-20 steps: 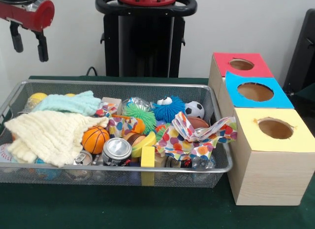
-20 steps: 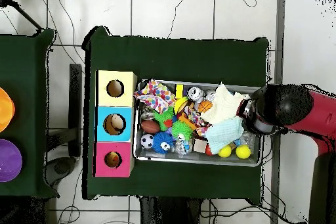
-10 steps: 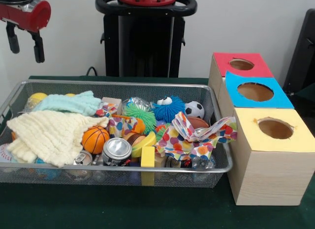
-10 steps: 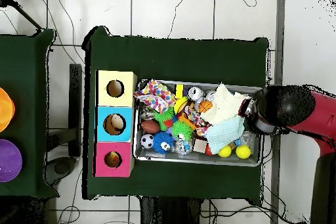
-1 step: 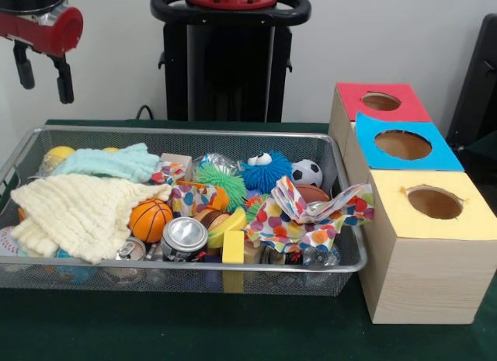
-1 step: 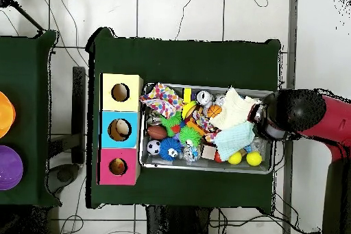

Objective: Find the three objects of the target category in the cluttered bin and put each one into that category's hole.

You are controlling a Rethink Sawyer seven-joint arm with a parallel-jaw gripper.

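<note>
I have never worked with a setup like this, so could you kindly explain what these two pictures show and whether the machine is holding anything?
This is a robot arm, red and black, whose grasping part is the end effector. One picture is taken across the table, facing the robot; the other looks straight down from above, where the arm comes in from the right edge.

On the green table stands a wire mesh bin full of odds and ends: a cream cloth, a pale green cloth, a small basketball, a soccer ball, a metal can, fuzzy green and blue balls, and spotted paper.

Beside the bin stand three wooden boxes with holes on top: red, blue and yellow.

The end effector hangs above the bin's end, open and holding nothing.
</note>
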